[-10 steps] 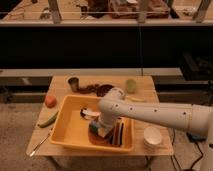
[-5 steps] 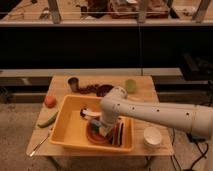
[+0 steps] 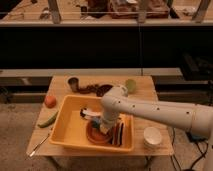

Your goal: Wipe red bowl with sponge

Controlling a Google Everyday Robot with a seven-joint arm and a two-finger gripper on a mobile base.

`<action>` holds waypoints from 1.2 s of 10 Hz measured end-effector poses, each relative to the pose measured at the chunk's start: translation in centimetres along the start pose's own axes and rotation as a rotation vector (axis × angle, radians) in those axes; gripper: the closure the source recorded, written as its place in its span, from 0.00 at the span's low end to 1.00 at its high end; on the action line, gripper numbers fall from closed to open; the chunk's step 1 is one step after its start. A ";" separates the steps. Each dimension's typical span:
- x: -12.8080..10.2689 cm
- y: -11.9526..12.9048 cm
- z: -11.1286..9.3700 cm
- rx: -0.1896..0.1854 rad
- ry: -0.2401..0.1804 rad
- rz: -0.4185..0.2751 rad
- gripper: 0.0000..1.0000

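Here the claw (image 3: 103, 125) sits low over the red bowl (image 3: 94, 136) inside the yellow tub (image 3: 69, 131); its grip cannot be told.

My end effector (image 3: 104, 124), lower centre of the frame, is over the glossy red bowl (image 3: 93, 134); the yellow plastic tub (image 3: 62, 127) looks smooth, the wooden surface (image 3: 60, 85) matt.

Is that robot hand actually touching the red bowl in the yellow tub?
Cannot tell. In the camera view the gripper is down over the red bowl inside the yellow tub, and its own bulk hides where they would meet.
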 end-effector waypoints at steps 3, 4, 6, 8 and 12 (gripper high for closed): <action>2.0 0.5 -0.2 -0.007 0.004 -0.018 1.00; 2.7 0.6 -0.2 -0.009 0.009 -0.023 1.00; 3.7 0.5 -0.3 -0.011 0.021 -0.036 1.00; 5.4 -0.6 -0.5 -0.010 0.039 -0.070 1.00; 4.7 -3.2 -0.2 -0.001 0.037 -0.105 1.00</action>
